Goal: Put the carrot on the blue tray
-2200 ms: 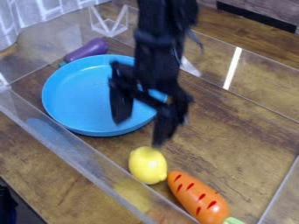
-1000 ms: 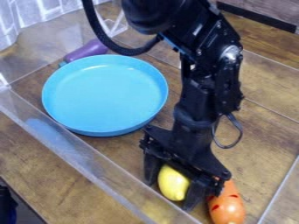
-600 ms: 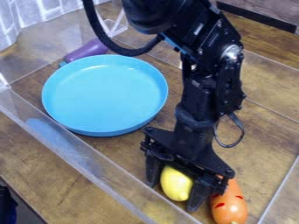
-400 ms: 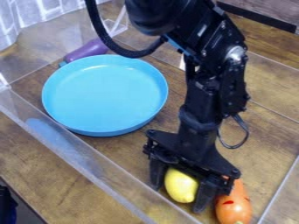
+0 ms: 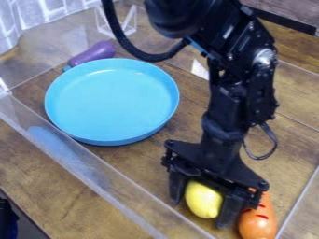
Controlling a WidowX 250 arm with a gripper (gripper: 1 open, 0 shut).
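Orange and glossy, the plastic carrot [image 5: 256, 223] lies at the bottom right of the view, well apart from the blue tray [image 5: 111, 99], with only its blunt end showing beside the arm. No brand, label or writing can be read anywhere in the view.

Taking the blue tray as the landmark: it is a wide, round, bright blue plastic plate with a low raised rim, smooth and bare inside, resting on the dark wood-grain tabletop [image 5: 284, 79]. Behind the tray, at its far edge, a purple eggplant [image 5: 92, 51] pokes out. In front of the tray and to its right, the black gripper [image 5: 214, 202] points straight down at the tabletop from a jointed black arm that rises behind it. Its jaws stand spread wide, one on each side of a round yellow lemon [image 5: 203, 200], which sits between them; whether the fingers touch the lemon cannot be told.

The carrot lies just beside the right-hand jaw, on its outer side and not between the jaws, close to or touching that finger. A clear plastic wall [image 5: 88, 168] runs along the near side of the tray, pale and slightly reflective
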